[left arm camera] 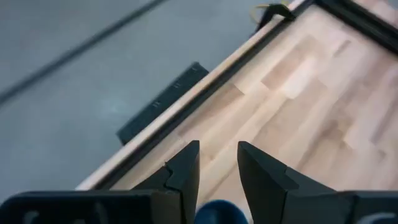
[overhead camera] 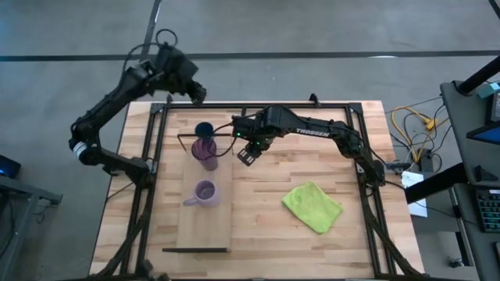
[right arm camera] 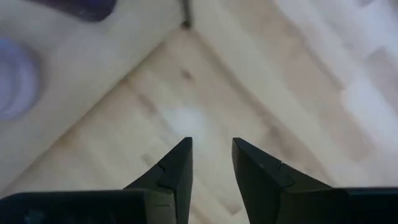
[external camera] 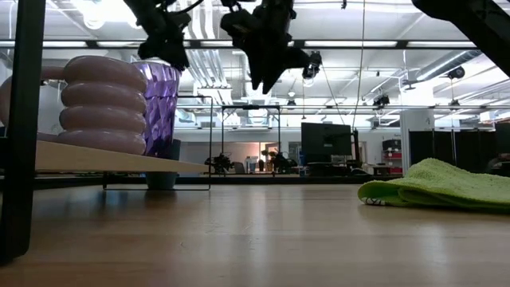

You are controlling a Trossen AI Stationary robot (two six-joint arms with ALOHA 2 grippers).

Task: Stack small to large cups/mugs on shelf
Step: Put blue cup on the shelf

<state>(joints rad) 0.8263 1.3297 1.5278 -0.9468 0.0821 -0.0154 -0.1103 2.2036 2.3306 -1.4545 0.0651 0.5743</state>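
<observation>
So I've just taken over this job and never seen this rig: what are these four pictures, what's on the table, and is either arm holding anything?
Two dark robot arms work at a wooden table. One picture looks straight down, one looks level across the tabletop, and two sit on the wrists, looking past each arm's jaws. On the shelf stand a purple tumbler and a lilac mug; a blue cup stands on the table just beyond it. A green cloth lies on the table. The right gripper hangs beside the tumbler, jaws open, empty. The left gripper moves at the table's far edge, open, empty.
</observation>
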